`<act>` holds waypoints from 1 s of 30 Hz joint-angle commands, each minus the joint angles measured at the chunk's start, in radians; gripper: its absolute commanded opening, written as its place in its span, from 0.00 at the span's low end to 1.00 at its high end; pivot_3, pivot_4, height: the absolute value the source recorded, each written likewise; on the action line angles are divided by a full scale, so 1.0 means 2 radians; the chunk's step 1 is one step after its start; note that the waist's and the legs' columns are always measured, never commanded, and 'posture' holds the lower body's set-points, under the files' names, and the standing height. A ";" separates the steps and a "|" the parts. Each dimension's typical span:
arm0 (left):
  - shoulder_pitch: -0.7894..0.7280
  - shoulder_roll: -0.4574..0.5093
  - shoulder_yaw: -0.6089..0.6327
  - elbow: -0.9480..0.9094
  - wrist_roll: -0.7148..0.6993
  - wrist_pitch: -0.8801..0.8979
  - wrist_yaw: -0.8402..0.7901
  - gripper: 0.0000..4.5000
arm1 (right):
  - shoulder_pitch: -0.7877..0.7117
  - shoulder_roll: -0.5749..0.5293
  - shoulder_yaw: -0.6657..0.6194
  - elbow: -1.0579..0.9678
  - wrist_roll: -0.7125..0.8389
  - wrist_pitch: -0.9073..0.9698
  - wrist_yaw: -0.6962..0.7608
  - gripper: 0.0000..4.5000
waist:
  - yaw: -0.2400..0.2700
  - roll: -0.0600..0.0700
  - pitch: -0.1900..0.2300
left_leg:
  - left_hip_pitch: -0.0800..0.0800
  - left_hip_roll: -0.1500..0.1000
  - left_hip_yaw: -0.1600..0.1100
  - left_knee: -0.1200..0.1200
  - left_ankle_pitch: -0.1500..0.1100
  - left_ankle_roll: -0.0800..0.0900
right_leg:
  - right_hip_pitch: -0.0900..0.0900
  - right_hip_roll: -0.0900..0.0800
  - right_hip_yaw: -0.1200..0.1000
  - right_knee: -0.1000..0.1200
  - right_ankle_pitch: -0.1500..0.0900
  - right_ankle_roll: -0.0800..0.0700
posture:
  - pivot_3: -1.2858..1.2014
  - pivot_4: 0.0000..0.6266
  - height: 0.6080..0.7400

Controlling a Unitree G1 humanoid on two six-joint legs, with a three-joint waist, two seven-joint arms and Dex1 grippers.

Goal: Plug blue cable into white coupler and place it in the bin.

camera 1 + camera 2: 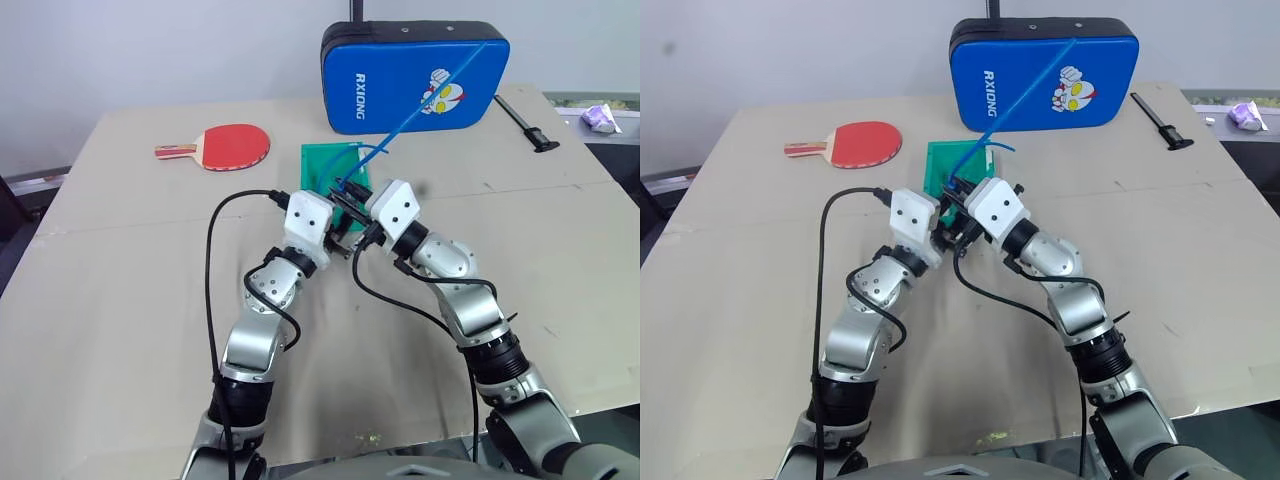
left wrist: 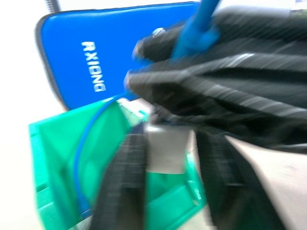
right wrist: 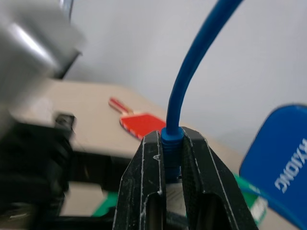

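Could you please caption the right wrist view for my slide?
Right gripper shut on the blue cable, paddle on the table behind.

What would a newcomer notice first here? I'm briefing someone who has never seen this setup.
First, the two grippers meeting mid-table over the green bin: the right gripper is clamped on the blue cable, which arcs up toward the far side. Next, the big blue padded case at the table's far edge, and the red paddle to the left of the bin.

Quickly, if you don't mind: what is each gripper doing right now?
Left gripper: fingers apart around the white coupler; whether they grip it cannot be told.
Right gripper: shut on the blue cable at its plug end.
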 commanded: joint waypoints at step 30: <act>0.140 0.078 0.143 -0.238 -0.108 0.169 0.025 0.81 | -0.370 0.047 -0.163 0.456 0.113 0.118 0.026 0.99 | -0.009 0.001 0.000 | -0.001 0.001 0.000 -0.001 0.000 0.000 | -0.001 0.000 -0.001 -0.001 0.001 -0.002 | 0.52 0.24 1.00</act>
